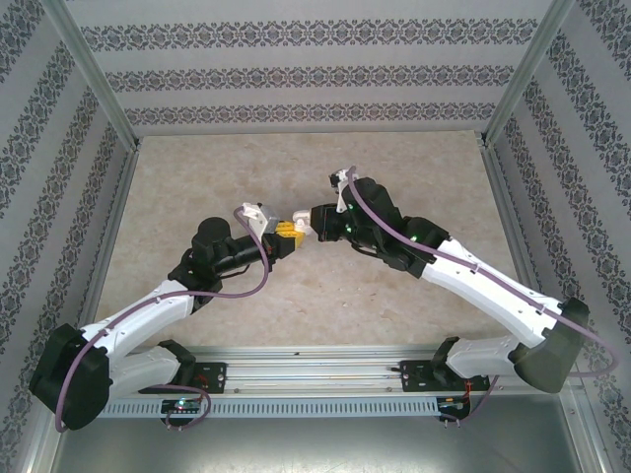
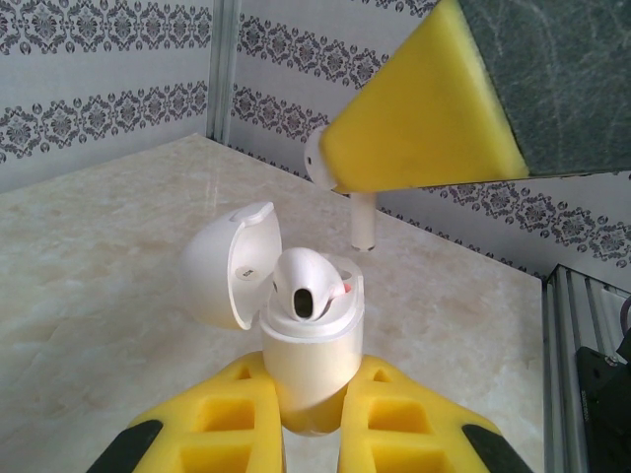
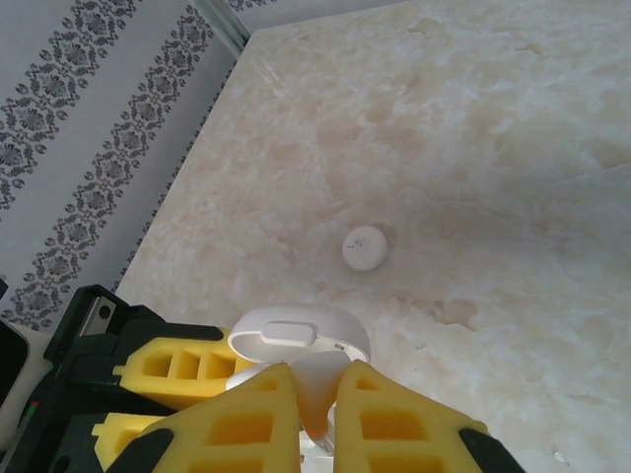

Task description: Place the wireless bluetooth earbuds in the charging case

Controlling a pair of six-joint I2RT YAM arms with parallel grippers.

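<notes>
My left fingers (image 2: 254,396) clamp the case (image 2: 311,345) upright over the desk's middle, lid tipped back, one earbud (image 2: 304,284) already seated. My right fingers (image 2: 424,118) pinch the second earbud (image 2: 363,222) stem-down just above, lining up the free slot.

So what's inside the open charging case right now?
One white earbud sits head-up in the charging case. The slot beside it is hidden behind that earbud. The right gripper holds a second earbud above.
</notes>
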